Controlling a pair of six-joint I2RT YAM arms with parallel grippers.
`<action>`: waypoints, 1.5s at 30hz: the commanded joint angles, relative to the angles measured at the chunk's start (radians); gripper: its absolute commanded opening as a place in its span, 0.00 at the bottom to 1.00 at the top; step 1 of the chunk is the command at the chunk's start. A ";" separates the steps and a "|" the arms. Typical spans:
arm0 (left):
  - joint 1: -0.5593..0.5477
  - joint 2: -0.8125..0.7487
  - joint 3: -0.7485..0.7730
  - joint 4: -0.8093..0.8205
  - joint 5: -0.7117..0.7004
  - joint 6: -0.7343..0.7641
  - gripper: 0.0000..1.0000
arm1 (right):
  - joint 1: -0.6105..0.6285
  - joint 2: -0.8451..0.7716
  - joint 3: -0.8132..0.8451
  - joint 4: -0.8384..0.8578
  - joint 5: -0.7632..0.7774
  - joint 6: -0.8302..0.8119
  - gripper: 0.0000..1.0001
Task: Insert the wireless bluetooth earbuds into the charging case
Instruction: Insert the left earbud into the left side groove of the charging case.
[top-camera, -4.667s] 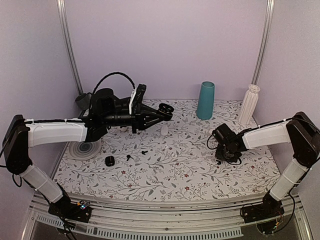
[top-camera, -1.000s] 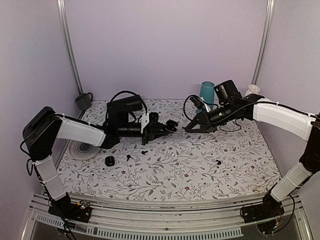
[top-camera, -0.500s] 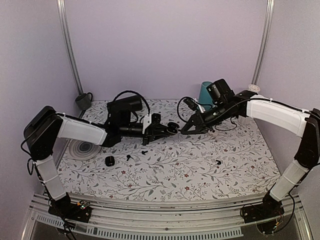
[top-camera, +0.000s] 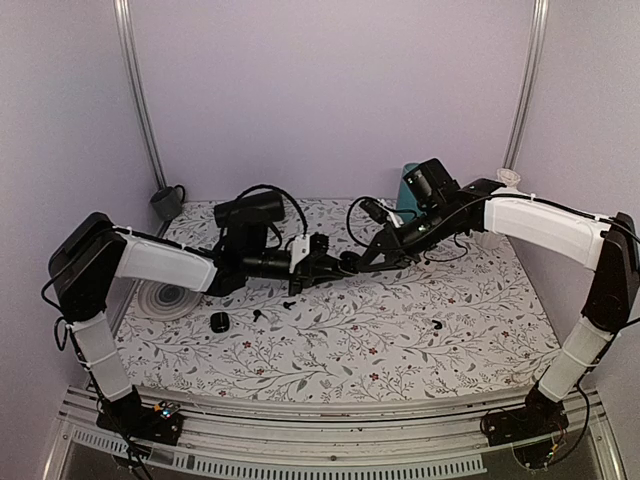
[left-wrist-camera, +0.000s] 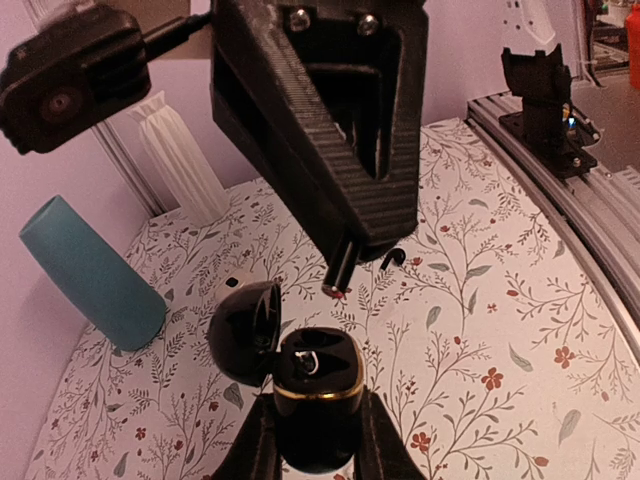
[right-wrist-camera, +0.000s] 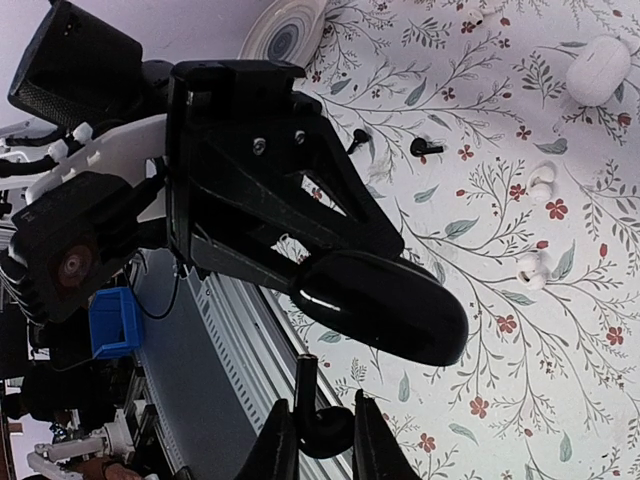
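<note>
One black earbud (right-wrist-camera: 325, 432) pinched in right fingers (right-wrist-camera: 279, 446), poised at the open case (left-wrist-camera: 318, 388) clamped by left fingers (left-wrist-camera: 254, 452); insertion not yet done.

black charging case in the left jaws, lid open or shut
Open: the black charging case has its lid swung back to the left on its hinge, leaving the inner wells bare in the left wrist view.

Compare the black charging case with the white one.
The glossy black charging case with a gold rim is clamped in the left hand, off the table. The smooth white charging case lies free on the floral tablecloth. The black case's lid is hinged open, while the white case looks shut. Both are rounded, pebble-shaped cases.
</note>
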 joint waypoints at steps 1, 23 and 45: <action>-0.020 0.016 0.028 -0.015 -0.011 0.017 0.00 | 0.011 0.028 0.039 -0.018 0.009 -0.011 0.15; -0.061 0.022 0.039 -0.045 -0.021 0.042 0.00 | 0.020 0.070 0.055 -0.027 0.011 0.001 0.14; -0.054 0.017 0.017 -0.001 -0.015 0.010 0.00 | 0.020 0.052 0.019 -0.029 0.021 -0.001 0.14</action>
